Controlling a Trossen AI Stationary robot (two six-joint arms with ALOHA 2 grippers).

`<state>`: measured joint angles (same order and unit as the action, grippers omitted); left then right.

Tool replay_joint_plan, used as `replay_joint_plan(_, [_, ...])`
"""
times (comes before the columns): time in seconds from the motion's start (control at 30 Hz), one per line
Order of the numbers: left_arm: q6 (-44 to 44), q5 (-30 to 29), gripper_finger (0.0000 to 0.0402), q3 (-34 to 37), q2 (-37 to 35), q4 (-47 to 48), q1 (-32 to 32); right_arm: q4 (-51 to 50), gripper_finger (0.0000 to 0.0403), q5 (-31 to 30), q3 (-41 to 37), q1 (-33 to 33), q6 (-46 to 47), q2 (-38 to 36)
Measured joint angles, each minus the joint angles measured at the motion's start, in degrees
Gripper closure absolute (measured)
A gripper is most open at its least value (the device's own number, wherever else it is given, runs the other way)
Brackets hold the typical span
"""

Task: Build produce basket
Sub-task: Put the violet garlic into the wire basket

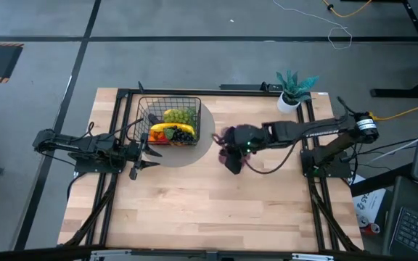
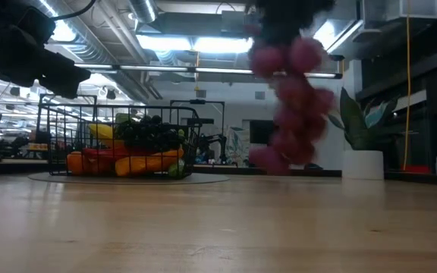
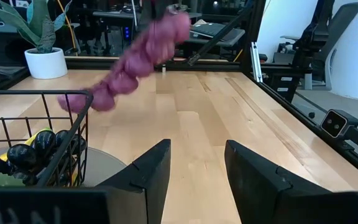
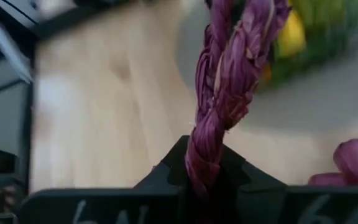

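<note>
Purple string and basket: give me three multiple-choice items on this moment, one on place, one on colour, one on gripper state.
1. Where is the purple string?
A. in the basket
B. hanging in the air
C. flat on the table

2. What colour is the pot of the plant?
A. white
B. red
C. black

3. How is the left gripper?
A. shut on a banana
B. shut on the basket
C. open

Answers: 1 B, it dangles from the right gripper, right of the basket; 2 A, white in the high view; 3 C, its wrist view shows a gap.

Lab: ceiling ducts [image 2: 112,30], floor cables [image 1: 339,32], workbenches.
</note>
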<state>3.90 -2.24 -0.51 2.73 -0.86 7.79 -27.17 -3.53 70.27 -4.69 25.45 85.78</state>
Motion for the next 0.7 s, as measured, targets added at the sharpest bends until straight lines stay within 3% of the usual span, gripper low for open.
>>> replay_joint_plan(0.33, [0.0, 0.0, 0.0255, 0.0, 0.0, 0.0, 0.0, 1.0, 0.0371, 0.0, 15.5, 0.2, -17.4, 0.0])
replay_joint_plan(0.57, [0.0, 0.0, 0.0255, 0.0, 0.0, 0.0, 0.0, 10.2, 0.0371, 0.3, 16.7, 3.7, -29.7, 0.1])
replay_joint_plan(0.7, [0.0, 0.0, 0.0255, 0.0, 0.0, 0.0, 0.0, 15.9, 0.0371, 0.7, 16.7, 7.7, -29.8, 2.3])
